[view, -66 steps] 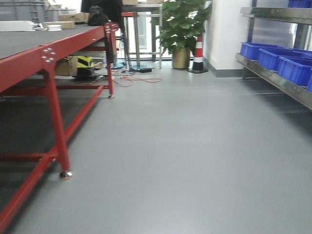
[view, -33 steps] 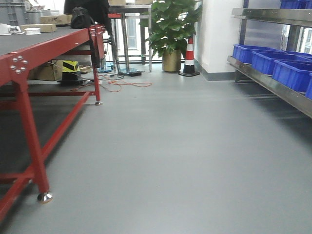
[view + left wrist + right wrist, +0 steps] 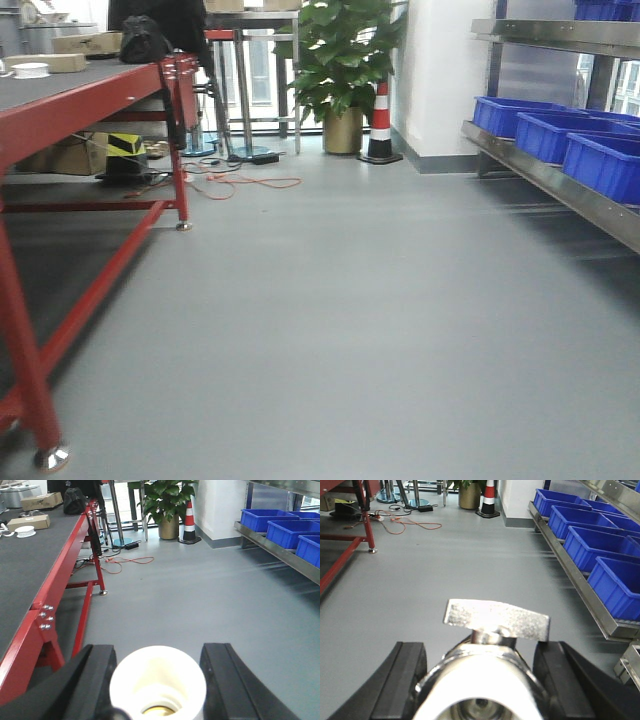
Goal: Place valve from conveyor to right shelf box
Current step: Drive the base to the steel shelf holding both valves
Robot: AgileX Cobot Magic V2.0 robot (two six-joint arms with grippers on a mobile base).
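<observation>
In the left wrist view my left gripper point(image 3: 157, 682) is shut on a valve point(image 3: 159, 672), of which only the round white end cap shows between the black fingers point(image 3: 95, 680). My right gripper point(image 3: 482, 685) is shut on a second valve point(image 3: 496, 620), silver with a flat metal handle on top and a white cap facing the camera. Blue shelf boxes point(image 3: 620, 587) sit on the metal shelf point(image 3: 560, 170) to the right, well ahead of both grippers. The conveyor is on the left.
The red-framed conveyor point(image 3: 70, 100) with a dark top runs along the left, its leg point(image 3: 30, 370) close by. Grey floor point(image 3: 340, 300) stretches ahead. At the far end stand a potted plant point(image 3: 340, 60), a striped cone point(image 3: 380, 125) and loose cables point(image 3: 240, 182).
In the front view the red conveyor, plant and cone have slid leftward and the near conveyor leg has dropped toward the bottom left corner. The blue boxes stay at the right edge.
</observation>
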